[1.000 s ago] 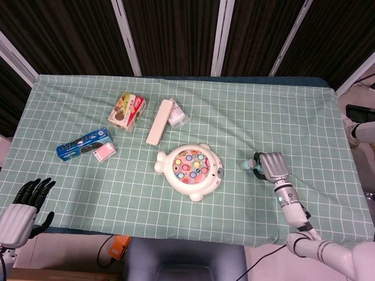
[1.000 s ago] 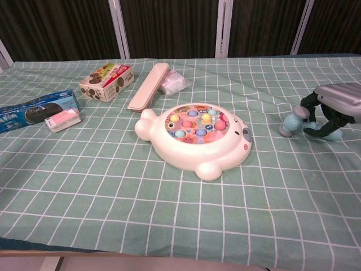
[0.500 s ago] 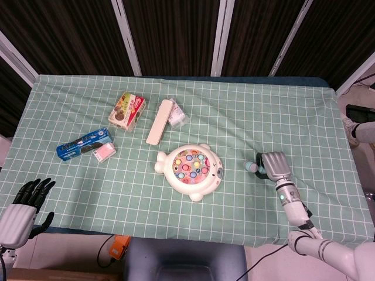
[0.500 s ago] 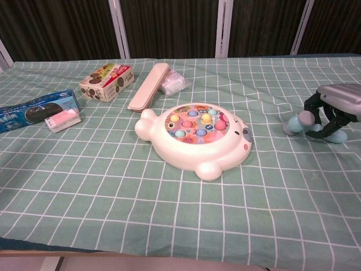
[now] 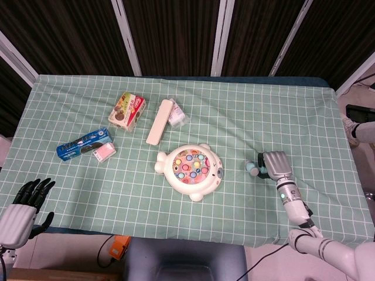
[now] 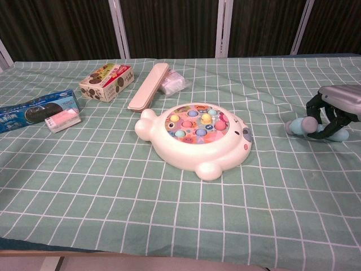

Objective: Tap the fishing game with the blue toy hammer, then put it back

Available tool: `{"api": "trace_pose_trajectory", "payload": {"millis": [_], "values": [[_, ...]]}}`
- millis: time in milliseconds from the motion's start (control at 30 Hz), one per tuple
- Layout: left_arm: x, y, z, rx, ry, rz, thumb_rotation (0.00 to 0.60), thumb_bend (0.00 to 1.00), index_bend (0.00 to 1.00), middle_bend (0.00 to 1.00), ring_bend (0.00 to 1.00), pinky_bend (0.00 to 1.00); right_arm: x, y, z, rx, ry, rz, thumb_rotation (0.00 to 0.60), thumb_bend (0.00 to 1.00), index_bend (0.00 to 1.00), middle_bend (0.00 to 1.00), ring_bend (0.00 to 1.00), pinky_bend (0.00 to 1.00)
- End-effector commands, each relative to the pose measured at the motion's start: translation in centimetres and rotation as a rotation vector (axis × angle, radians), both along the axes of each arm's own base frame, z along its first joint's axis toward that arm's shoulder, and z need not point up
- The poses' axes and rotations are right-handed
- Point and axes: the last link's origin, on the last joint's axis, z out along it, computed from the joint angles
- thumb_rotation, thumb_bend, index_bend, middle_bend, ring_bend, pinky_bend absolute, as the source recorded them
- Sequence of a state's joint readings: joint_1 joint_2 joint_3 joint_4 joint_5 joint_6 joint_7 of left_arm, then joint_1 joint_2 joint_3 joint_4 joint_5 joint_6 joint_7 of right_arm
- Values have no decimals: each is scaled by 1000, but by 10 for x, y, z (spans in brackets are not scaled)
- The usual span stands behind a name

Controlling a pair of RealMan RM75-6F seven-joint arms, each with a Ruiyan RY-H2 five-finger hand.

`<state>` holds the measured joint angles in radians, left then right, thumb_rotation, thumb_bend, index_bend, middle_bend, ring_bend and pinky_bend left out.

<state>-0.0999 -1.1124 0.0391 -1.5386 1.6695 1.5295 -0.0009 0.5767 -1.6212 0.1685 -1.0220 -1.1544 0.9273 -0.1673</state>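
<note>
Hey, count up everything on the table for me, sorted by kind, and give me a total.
Toys: 2, fishing game and blue hammer, which the right hand holds
Boxes: 3, blue box, pink box, snack box
Long beige case: 1
Clear packet: 1
Total: 7

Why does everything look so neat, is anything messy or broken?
Nothing looks broken or spilled. The fishing game sits flat in the middle, and the snack boxes lie tidy at the left. The blue toy hammer rests on the green cloth under the right hand, whose fingers curl over it.
</note>
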Motion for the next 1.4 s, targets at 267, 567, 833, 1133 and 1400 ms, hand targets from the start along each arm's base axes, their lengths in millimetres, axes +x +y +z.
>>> {"api": "trace_pose_trajectory", "payload": {"millis": [267, 567, 833, 1133, 1400], "values": [[0, 0, 0, 0, 1, 0, 600, 404, 0, 60, 22, 97, 0, -4, 3, -3, -12, -11, 600, 383, 755, 659, 697, 731], [0, 0, 0, 1, 1, 1, 600, 404, 0, 60, 23, 97, -2, -8, 5, -2, -24, -33, 600, 372, 712, 624, 679, 714], [0, 0, 0, 2, 2, 1, 600, 405, 0, 60, 24, 97, -3, -9, 4, -1, -36, -42, 600, 365, 681, 599, 666, 702], [0, 1, -1, 2, 6, 4, 600, 403, 0, 62, 24, 97, -4, -15, 7, -23, -57, -55, 600, 360, 652, 577, 662, 697], [0, 1, -1, 2, 7, 5, 600, 404, 0, 64, 24, 97, -5, -18, 8, -26, -63, -71, 600, 358, 615, 549, 640, 675]]}}
